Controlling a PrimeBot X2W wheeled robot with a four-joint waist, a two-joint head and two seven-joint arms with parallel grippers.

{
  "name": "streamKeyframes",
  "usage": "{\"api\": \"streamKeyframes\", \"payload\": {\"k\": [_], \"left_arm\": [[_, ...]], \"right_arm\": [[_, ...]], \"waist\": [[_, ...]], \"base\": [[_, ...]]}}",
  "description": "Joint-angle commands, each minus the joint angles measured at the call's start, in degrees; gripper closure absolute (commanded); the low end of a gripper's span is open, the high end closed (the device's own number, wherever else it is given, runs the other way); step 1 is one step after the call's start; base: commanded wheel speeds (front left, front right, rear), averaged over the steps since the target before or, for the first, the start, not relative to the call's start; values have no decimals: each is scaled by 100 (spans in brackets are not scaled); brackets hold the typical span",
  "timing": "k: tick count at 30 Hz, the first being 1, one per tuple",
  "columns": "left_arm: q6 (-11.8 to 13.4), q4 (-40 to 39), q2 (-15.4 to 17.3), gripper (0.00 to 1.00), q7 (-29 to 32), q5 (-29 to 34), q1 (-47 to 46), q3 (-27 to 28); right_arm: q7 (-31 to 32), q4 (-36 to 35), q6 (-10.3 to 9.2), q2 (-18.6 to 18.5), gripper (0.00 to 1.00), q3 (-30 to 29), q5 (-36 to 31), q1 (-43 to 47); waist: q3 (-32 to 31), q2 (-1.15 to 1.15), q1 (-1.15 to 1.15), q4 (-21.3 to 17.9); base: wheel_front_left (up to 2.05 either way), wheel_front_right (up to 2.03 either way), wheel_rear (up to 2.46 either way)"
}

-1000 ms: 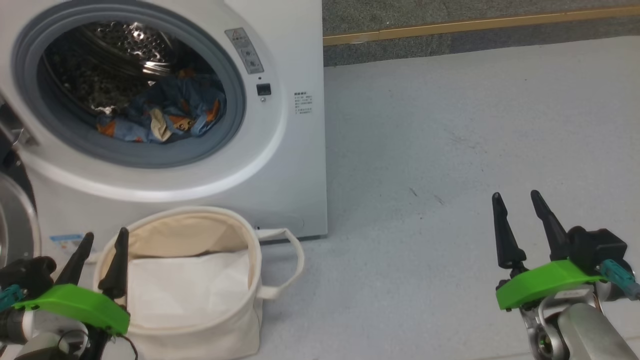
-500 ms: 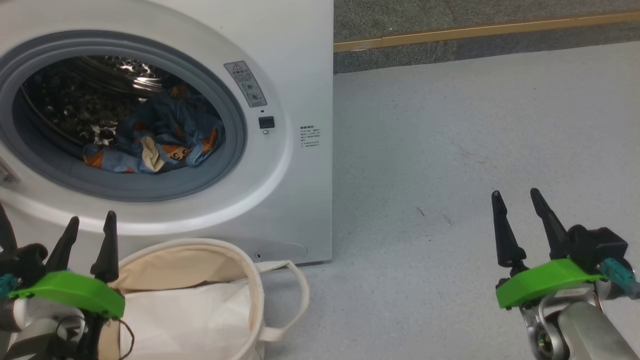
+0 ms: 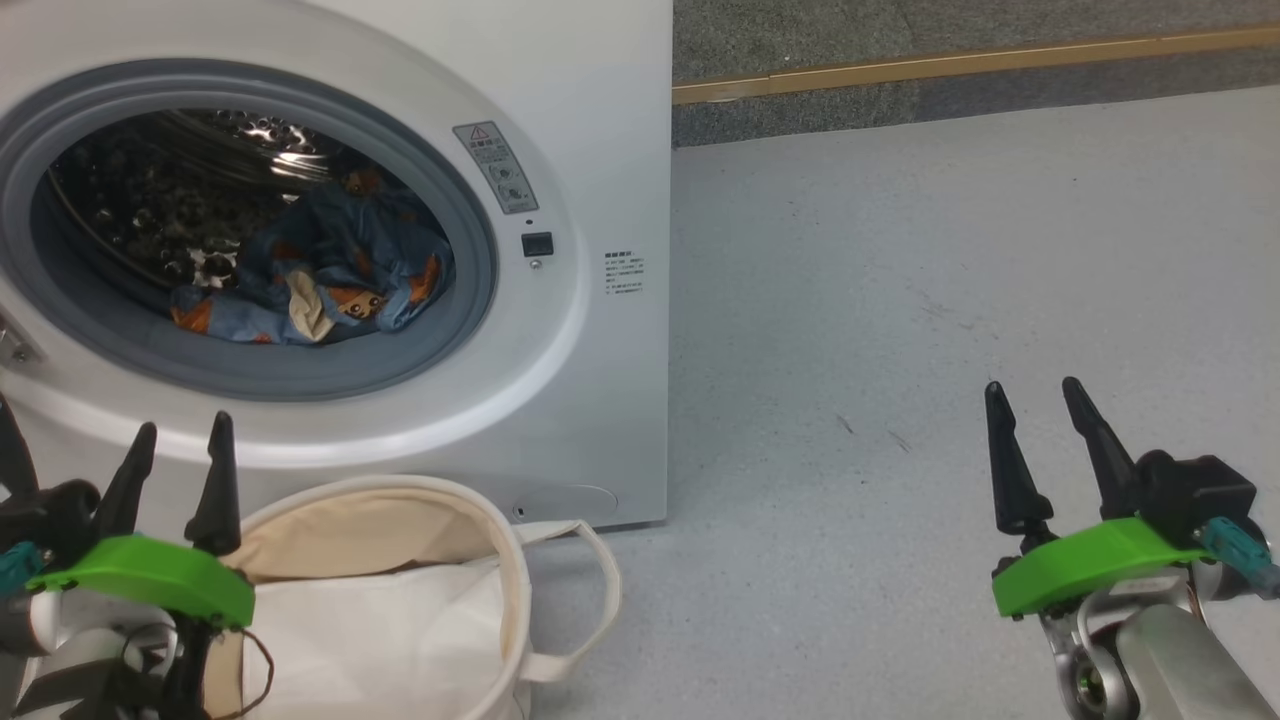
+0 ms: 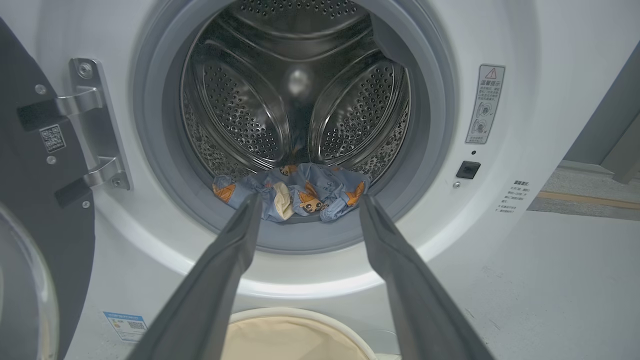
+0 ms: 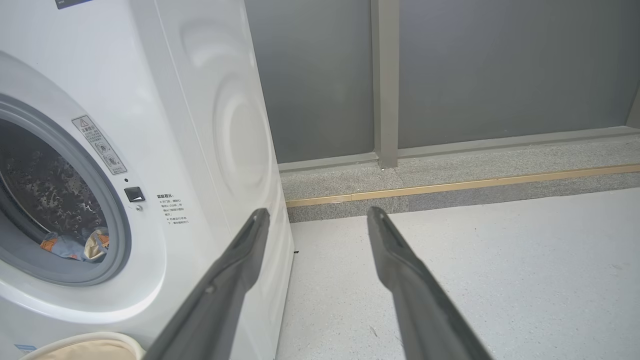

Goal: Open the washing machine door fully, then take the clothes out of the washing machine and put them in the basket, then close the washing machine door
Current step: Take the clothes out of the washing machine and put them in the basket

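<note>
Left gripper (image 3: 185, 425) sits low at near left, fingers spread wide and empty, aimed into the washing machine (image 3: 600, 150) opening, just above the basket (image 3: 420, 487) rim. Right gripper (image 3: 1032, 386) is also wide and empty, over the floor (image 3: 850, 300), well right of the machine. Clothes (image 3: 320, 270) are heaped at the drum bottom. Door (image 4: 30, 200) is swung open to the left.

There is one washing machine (image 3: 600, 150), with one door (image 4: 60, 225) swung out at its left edge and one blue garment (image 3: 320, 280) inside it. One basket (image 3: 512, 600) stands in front of it, holding one white sheet (image 3: 380, 640). There are two grippers: the left gripper (image 3: 182, 435) before the machine, the right gripper (image 3: 1032, 388) off to its right.
</note>
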Motion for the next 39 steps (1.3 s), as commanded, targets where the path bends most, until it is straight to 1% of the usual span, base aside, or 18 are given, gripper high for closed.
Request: {"api": "streamKeyframes", "payload": {"k": [1, 9, 12, 14, 16, 19, 22, 29, 34, 36, 39], "left_arm": [[33, -93, 188, 0, -61, 104, -321, 264], [-12, 203, 110, 0, -49, 108, -597, 213], [47, 466, 132, 0, 77, 238, -896, 89], [86, 686, 129, 0, 235, 359, -1157, -44], [58, 925, 85, 0, 472, 419, -1485, -174], [66, 1327, 45, 0, 754, 547, -2053, -339], [126, 1772, 16, 0, 999, 746, -2681, -530], [424, 2713, -31, 0, 1461, 1194, -4219, -881], [666, 3344, -2, 0, 1802, 1407, -5071, -1043], [803, 3537, 19, 0, 1909, 1458, -5398, -1069], [929, 3747, 2, 0, 2135, 1489, -5829, -1099]], "right_arm": [[-70, -190, 20, -78, 0, 86, 0, -96], [-70, -215, 20, -93, 0, 114, -7, -118], [-70, -260, 20, -104, 0, 145, -2, -141], [-70, -292, 20, -115, 0, 151, 4, -169], [-70, -333, 20, -134, 0, 126, 14, -208], [-70, -424, 20, -144, 0, 80, 27, -296], [-70, -552, 20, -139, 0, -11, 45, -400], [-70, -946, 20, -97, 0, -256, 53, -666], [-70, -1082, 20, -21, 0, -291, 60, -863], [-70, -1124, 20, 8, 0, -310, 67, -933], [-70, -1155, 20, 38, 0, -315, 70, -1022]], "waist": [[-1, 0, 0, -3], [65, 0, 0, -39], [145, 0, 0, -97], [235, 0, 0, -148], [392, 0, 0, -183], [677, 0, 0, -241], [1030, 0, 0, -298], [2008, 0, 0, -415], [2645, 0, 0, -497], [2870, 0, 0, -510], [3171, 0, 0, -513]], "base": [[0, 0, 0], [0, 0, 0], [0, 0, 0], [0, 0, 0], [0, 0, 0], [0, 0, 0], [0, 0, 0], [0, 0, 0], [0, 0, 0], [0, 0, 0], [0, 0, 0]]}}
